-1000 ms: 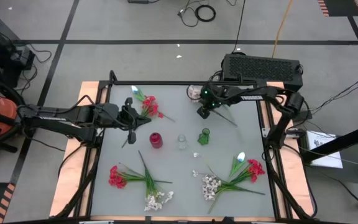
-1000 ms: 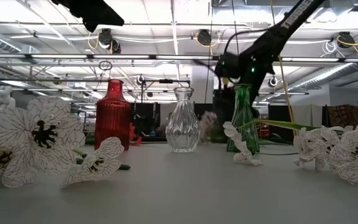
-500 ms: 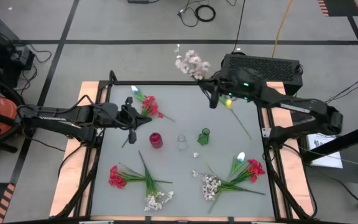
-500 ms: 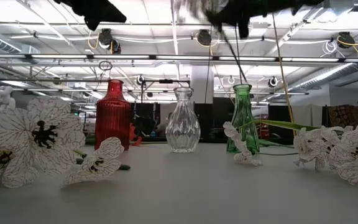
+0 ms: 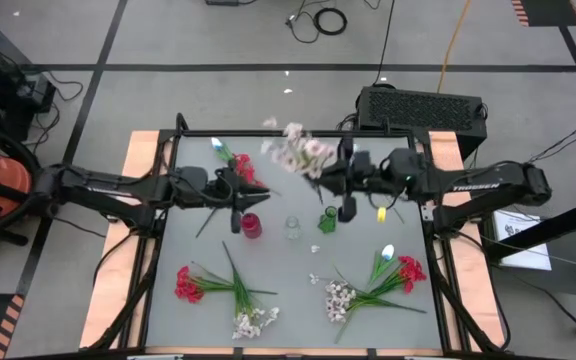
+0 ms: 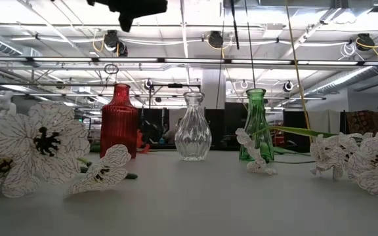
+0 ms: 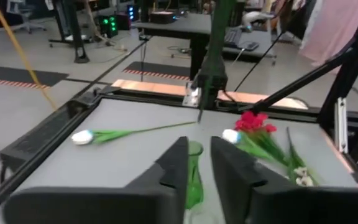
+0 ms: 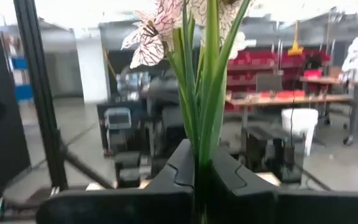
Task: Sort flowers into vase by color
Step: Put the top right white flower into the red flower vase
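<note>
My right gripper (image 5: pixel 331 181) hangs over the table's middle, near the green vase (image 5: pixel 328 220), shut on a pinkish-white blossom sprig (image 5: pixel 293 150). Its blossoms (image 8: pixel 166 25) stand above the fingers. My left gripper (image 5: pixel 236 195) hovers just far of the red vase (image 5: pixel 251 226), fingers a narrow gap apart (image 7: pixel 199 155), holding nothing. A clear vase (image 5: pixel 293 229) stands between the red and green ones. Other red, white and pinkish sprigs lie flat on the table. My right gripper pinches the sprig's bundled green stems and leaves (image 8: pixel 202 146) between its two fingers, below the blossoms. The fingers lie across the stems. The sprig is lifted clear and roughly upright, blossoms up; its thin lower stem (image 7: pixel 199 115) hangs free above the table.
A red and white-tulip bunch (image 5: pixel 236 165) lies at the far left. Red (image 5: pixel 186 283) and pinkish (image 5: pixel 253 320) sprigs lie near left. A mixed bunch (image 5: pixel 393 270) lies near right. Loose blossoms (image 5: pixel 315 249) lie beside the vases. A black box (image 5: pixel 423 105) sits beyond the far edge.
My right gripper lifted the pinkish-white sprig off the table's far edge, swung it high, then carried it toward the middle by the green vase; the sprig now stands upright, clear of the table. My left gripper moved right, toward the red vase.
</note>
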Robot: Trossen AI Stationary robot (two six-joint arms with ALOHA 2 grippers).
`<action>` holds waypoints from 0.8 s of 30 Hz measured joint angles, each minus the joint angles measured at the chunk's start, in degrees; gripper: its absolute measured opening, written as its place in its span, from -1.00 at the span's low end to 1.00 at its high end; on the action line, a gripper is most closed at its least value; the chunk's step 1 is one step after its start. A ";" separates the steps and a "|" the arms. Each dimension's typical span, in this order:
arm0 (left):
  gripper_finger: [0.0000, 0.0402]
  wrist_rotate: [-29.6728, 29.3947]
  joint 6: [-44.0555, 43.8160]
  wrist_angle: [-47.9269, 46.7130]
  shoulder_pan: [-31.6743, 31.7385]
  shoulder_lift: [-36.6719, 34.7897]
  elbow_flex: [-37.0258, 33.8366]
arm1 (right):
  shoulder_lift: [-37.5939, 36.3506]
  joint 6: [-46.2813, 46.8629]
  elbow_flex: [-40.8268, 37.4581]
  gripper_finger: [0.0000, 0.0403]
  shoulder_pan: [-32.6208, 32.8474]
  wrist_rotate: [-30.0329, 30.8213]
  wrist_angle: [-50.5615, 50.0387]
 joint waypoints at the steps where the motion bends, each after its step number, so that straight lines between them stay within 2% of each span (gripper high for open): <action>1: -0.51 0.40 0.00 1.32 -0.30 0.65 0.00 | 0.75 -0.03 0.00 -1.00 0.85 0.19 0.14; 6: -0.18 3.21 0.02 9.26 -3.00 3.38 0.00 | 4.72 0.00 0.00 -0.97 4.11 3.29 2.11; 12: 0.07 2.74 0.41 15.16 -5.22 7.13 0.00 | 9.42 0.36 0.00 -0.92 5.87 4.11 9.29; 17: 0.18 1.37 0.00 20.55 -5.18 11.20 0.00 | 13.44 0.50 0.00 -0.91 6.88 4.08 14.22; 24: 0.18 1.31 0.08 23.16 -5.50 16.24 1.78 | 15.54 1.01 0.00 -0.90 6.47 4.16 18.09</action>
